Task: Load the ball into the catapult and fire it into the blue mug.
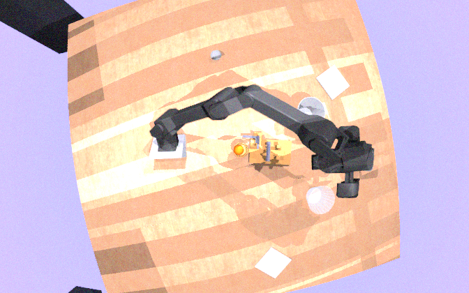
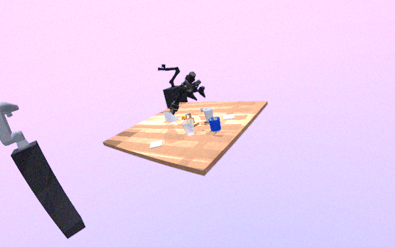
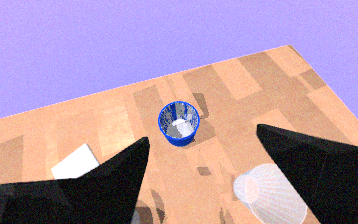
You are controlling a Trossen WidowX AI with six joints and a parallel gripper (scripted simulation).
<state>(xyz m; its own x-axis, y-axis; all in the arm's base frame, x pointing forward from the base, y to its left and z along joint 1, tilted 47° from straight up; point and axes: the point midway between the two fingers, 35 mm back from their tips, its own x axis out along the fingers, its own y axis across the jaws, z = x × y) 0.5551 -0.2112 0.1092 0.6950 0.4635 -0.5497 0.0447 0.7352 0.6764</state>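
Note:
The orange ball [image 1: 239, 149] [image 2: 183, 117] sits in the round holder at the left end of the catapult in the top view. The yellow catapult [image 1: 285, 157] [image 2: 196, 124] stands mid-table, with blue-grey crosspieces. The blue mug [image 2: 215, 124] [image 3: 179, 142] stands upright near the far table end; no ball shows inside it in the wrist view. The arm hides it in the top view. My gripper [image 2: 200, 97] [image 3: 201, 135] is open and empty, raised above the table near the mug. The mug shows between and beyond its fingers in the wrist view.
A grey-white cup [image 1: 311, 104] [image 2: 208, 113] and a translucent cup [image 1: 320, 199] [image 2: 188, 127] [image 3: 272, 192] stand either side of the catapult's far end. White squares [image 1: 333, 81] [image 1: 273, 262] lie farther out. A grey ball [image 1: 216, 54] lies apart on the table.

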